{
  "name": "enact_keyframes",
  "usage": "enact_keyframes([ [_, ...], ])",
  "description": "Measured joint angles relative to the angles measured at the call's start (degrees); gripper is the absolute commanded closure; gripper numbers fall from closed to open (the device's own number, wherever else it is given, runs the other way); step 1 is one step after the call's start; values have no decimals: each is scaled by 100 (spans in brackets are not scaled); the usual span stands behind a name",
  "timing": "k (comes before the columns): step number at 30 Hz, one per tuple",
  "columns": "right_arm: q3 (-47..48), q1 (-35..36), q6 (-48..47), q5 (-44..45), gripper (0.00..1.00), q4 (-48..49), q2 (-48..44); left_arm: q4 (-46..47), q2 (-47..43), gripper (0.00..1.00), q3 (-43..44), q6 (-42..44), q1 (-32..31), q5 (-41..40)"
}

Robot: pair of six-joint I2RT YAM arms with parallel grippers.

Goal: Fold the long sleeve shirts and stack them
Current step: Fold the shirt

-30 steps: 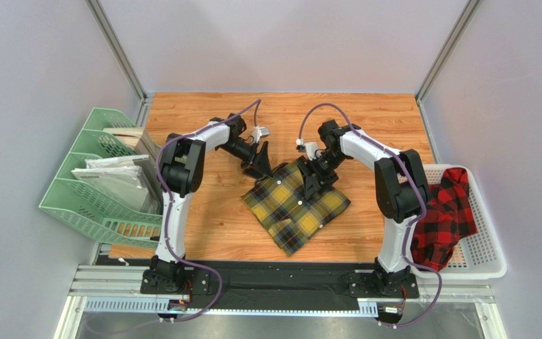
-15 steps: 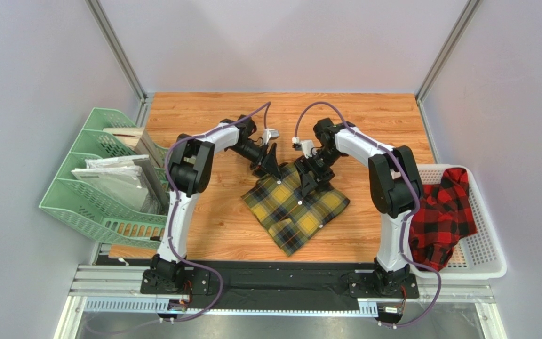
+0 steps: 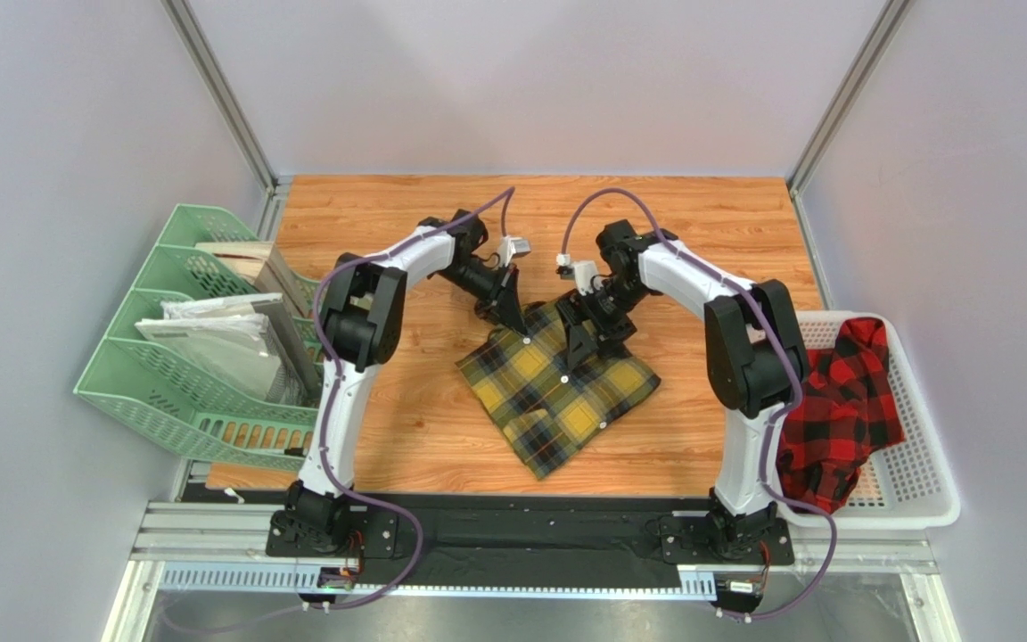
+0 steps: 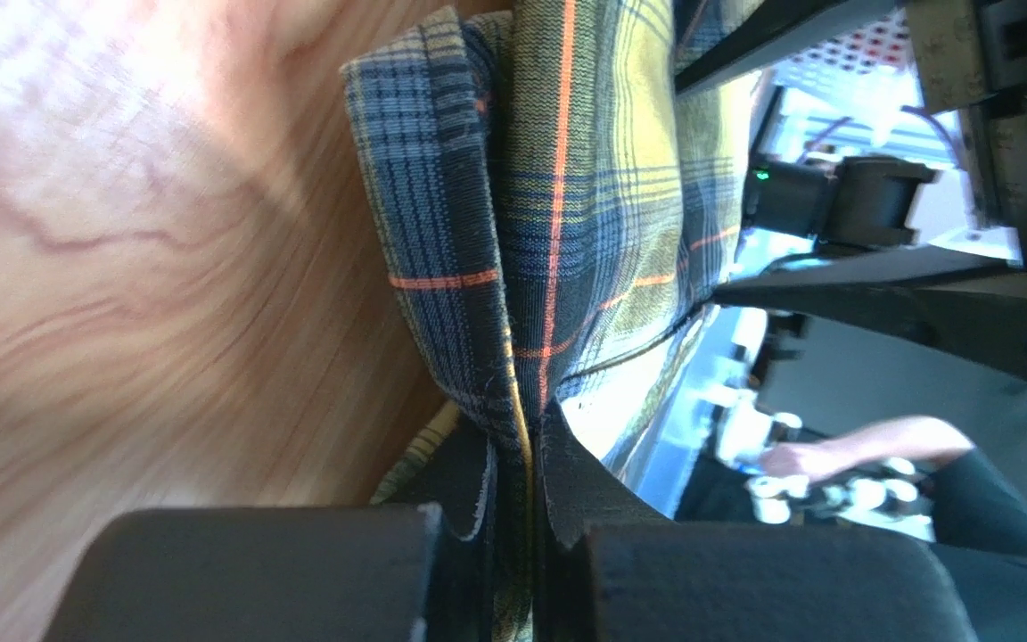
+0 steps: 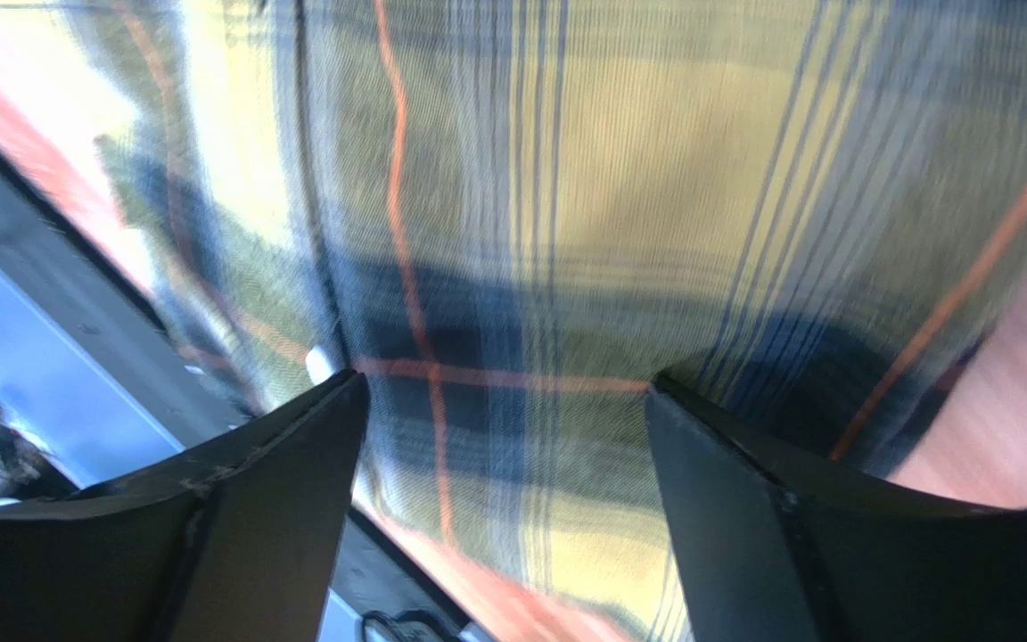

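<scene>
Yellow plaid shirt (image 3: 559, 388) on tabletop (image 3: 398, 408): far corner pinched in clenched left claw (image 4: 530, 528), likely for folding; right claw (image 5: 503, 401) released, straddling it.

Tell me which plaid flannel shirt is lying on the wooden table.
The yellow-and-black checked flannel shirt, at the middle of the wooden table; the red-and-black checked flannel shirt is draped over the white plastic basket.

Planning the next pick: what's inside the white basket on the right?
A crumpled red-and-black plaid shirt fills its left part; bare basket floor shows beside it. Anything under the shirt is hidden.
</scene>
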Motion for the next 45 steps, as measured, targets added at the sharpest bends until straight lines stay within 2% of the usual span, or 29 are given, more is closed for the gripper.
enact_keyframes([
  [4,-170,-302,243,-245,14,79,-459,-848,-2,100,940,555,42,-688],
  [8,-496,-835,385,-409,13,125,-1086,-1843,-4,100,2640,1351,76,-1742],
  [11,-671,-1182,439,-498,13,125,-1412,-2138,-109,100,3687,1945,74,-2570],
  [13,-743,-1362,481,-586,13,129,-1521,-2186,-354,100,3934,2428,44,-3158],
  [15,-785,-1486,511,-649,13,131,-1537,-2218,-728,100,3847,2881,-17,-3755],
  [19,-922,-1690,535,-752,13,144,-1537,-1847,-1725,100,2839,3821,-404,-4839],
  [24,-1126,-1797,546,-807,13,149,-1565,-1473,-2238,100,2114,4566,-1182,-5604],
  [28,-1237,-1853,544,-824,13,116,-1672,-1158,-2253,100,1585,4555,-1679,-5727],
  [34,-1294,-2046,468,-872,13,66,-1912,-997,-2636,100,-238,3939,-2260,-5497],
  [35,-1335,-2070,446,-879,13,50,-1965,-966,-2726,95,-546,3829,-2369,-5425],
  [36,-1392,-2118,417,-892,13,35,-2013,-975,-2813,76,-887,3670,-2514,-5333],
  [38,-1495,-2164,376,-909,13,7,-2065,-918,-2896,60,-1274,3480,-2673,-5180],
  [39,-1532,-2181,363,-925,13,-13,-2072,-887,-2927,41,-1451,3303,-2767,-5073],
  [40,-1569,-2197,356,-942,13,-22,-2072,-885,-2933,38,-1563,3136,-2841,-4975],
  [41,-1598,-2212,350,-946,13,-31,-2070,-881,-2933,16,-1602,3060,-2894,-4907],
  [42,-1606,-2214,337,-957,13,-61,-2070,-874,-2933,13,-1606,2905,-2935,-4846],
  [45,-1604,-2221,304,-1047,13,-72,-2068,-914,-3001,12,-1399,2702,-3001,-4647],
])
